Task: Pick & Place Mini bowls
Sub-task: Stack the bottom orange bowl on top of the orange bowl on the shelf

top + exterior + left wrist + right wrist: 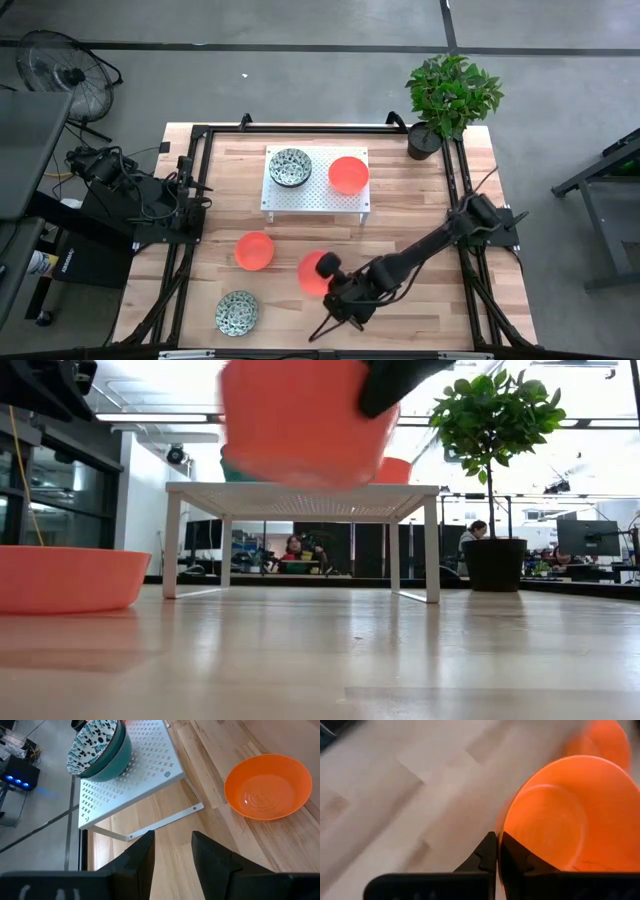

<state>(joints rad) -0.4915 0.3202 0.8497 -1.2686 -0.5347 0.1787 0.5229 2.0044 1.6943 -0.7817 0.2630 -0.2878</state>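
My right gripper (329, 270) is shut on an orange-red mini bowl (313, 273), lifted above the near middle of the table; the bowl also shows in the low view (300, 420). A second orange-red bowl (255, 250) rests on its base on the table to its left. A speckled bowl (237, 313) sits near the front edge. On the white perforated rack (315, 200) stand two stacked speckled bowls (290, 167) and a third orange-red bowl (348, 175). My left gripper (172, 847) is open and empty at the table's left side. My right gripper pinches the held bowl's rim (506, 827) with one finger inside the bowl and one outside its wall. The fingers come from the table's right side, slanting down. The bowl is lifted clear of the table and tilted, its inside turned toward the wrist.
A black pot with a green plant (425, 140) stands at the far right corner. Black frame rails (460, 200) run along the table's sides. Bare wood lies between the rack and the front edge on the right. People sit in the room beyond the table (295, 550).
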